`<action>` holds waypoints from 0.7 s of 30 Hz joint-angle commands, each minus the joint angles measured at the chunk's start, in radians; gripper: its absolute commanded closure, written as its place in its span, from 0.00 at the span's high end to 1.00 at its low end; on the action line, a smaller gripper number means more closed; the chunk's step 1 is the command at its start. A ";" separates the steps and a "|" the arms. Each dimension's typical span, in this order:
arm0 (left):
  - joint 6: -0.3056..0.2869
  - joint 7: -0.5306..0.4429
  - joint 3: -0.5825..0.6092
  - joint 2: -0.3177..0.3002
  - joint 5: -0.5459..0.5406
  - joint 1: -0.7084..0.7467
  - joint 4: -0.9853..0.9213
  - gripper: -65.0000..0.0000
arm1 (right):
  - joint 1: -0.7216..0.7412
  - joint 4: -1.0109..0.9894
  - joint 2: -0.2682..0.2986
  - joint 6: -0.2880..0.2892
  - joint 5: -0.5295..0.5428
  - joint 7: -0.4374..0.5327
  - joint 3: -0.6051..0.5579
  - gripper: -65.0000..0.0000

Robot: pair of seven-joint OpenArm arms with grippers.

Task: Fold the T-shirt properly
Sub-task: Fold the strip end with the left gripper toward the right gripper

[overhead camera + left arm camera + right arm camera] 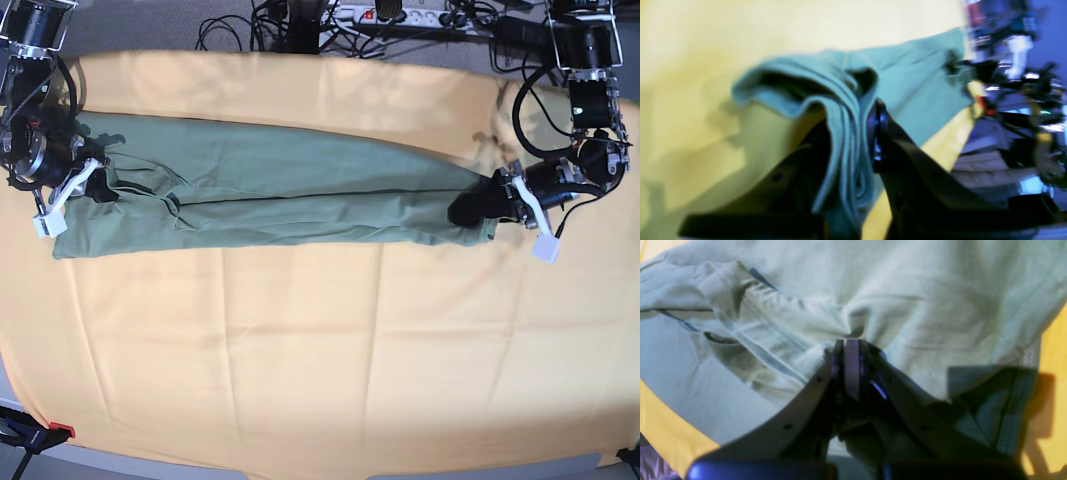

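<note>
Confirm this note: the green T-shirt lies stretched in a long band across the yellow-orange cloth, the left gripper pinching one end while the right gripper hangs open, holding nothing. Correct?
Not quite. The right gripper is not open: the right wrist view shows its fingers closed on a bunch of the T-shirt. The rest stands: the shirt lies banded across the yellow-orange cloth, and the left gripper pinches the other end.

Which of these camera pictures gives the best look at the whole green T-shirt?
The base view: the T-shirt lies as a long band on the yellow-orange cloth, both ends visible. The wrist views show only bunched fabric pinched at the left gripper and right gripper.
</note>
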 commanded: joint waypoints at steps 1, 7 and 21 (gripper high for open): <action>-0.024 0.013 -0.008 -0.014 -0.041 -0.018 0.016 0.00 | 0.006 0.011 0.017 0.005 0.002 -0.011 0.007 0.00; -0.035 0.038 -0.008 0.007 -0.041 -0.027 0.037 0.00 | 0.007 0.011 0.017 0.005 -0.001 -0.011 0.007 0.00; -0.079 0.031 0.151 0.215 -0.041 -0.079 0.064 0.00 | 0.006 0.011 0.017 0.005 -0.001 -0.011 0.007 0.00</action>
